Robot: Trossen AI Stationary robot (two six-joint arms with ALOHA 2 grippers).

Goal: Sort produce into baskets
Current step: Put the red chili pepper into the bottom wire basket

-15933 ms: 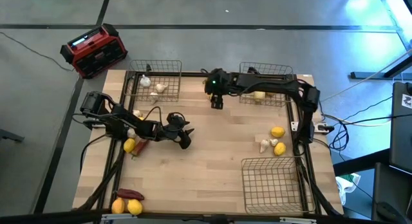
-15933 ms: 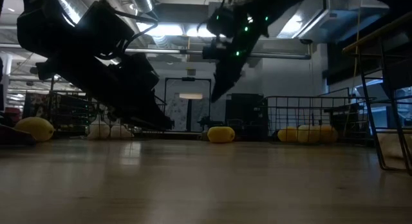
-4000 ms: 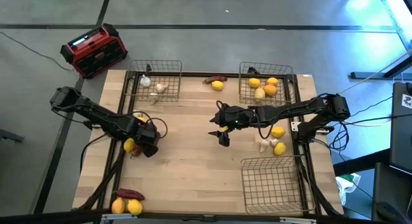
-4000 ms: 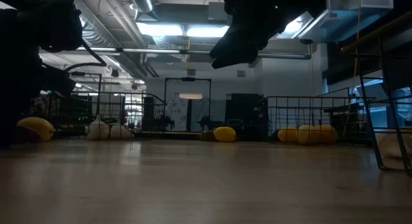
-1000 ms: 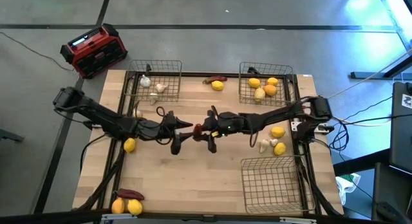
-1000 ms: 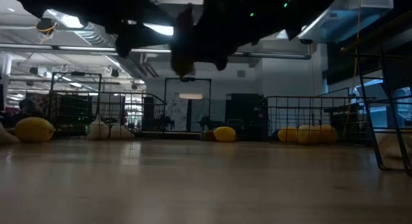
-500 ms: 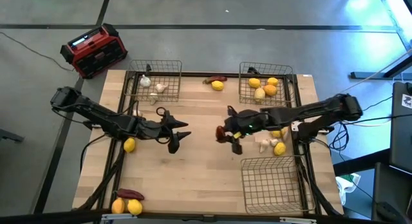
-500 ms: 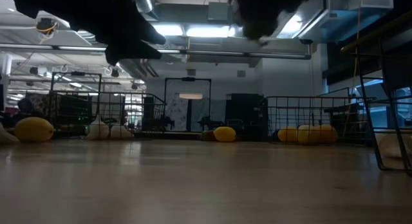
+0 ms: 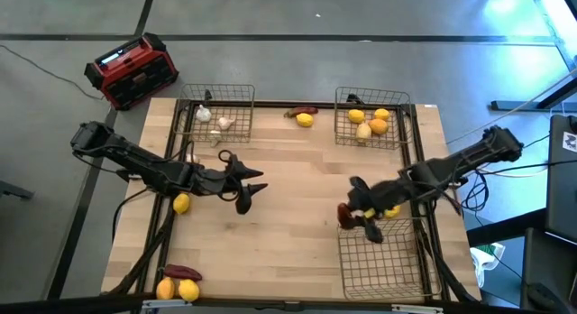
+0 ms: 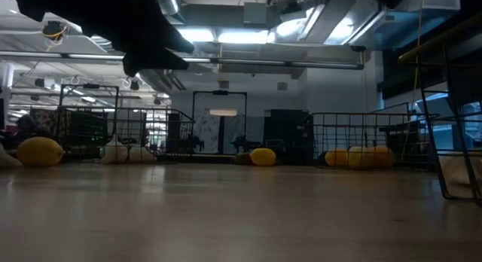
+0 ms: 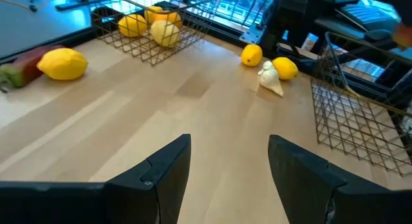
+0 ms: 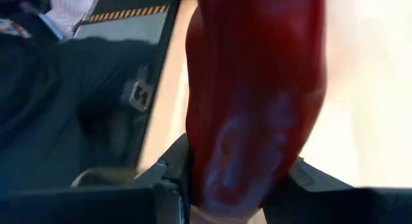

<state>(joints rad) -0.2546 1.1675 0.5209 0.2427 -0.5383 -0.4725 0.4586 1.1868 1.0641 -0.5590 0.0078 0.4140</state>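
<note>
Right pincer (image 9: 358, 219) clamped on red pepper (image 12: 257, 95), long axis running forward past its fingers, left pincer (image 9: 249, 189) open, empty

Open left claw (image 11: 228, 169) over bare table (image 11: 193, 114), lemon (image 11: 62, 64), garlic bulb (image 11: 270, 78)

a glossy dark red pepper (image 12: 257, 89) sits clamped between the black fingers of the right gripper (image 9: 354, 218). just beside that gripper is a grey wire mesh basket (image 9: 383, 256). ahead of the black left gripper (image 11: 228, 166), on pale wood table (image 11: 193, 121), lie yellow fruits (image 11: 285, 67) and a whitish bulb (image 11: 269, 78).
</note>
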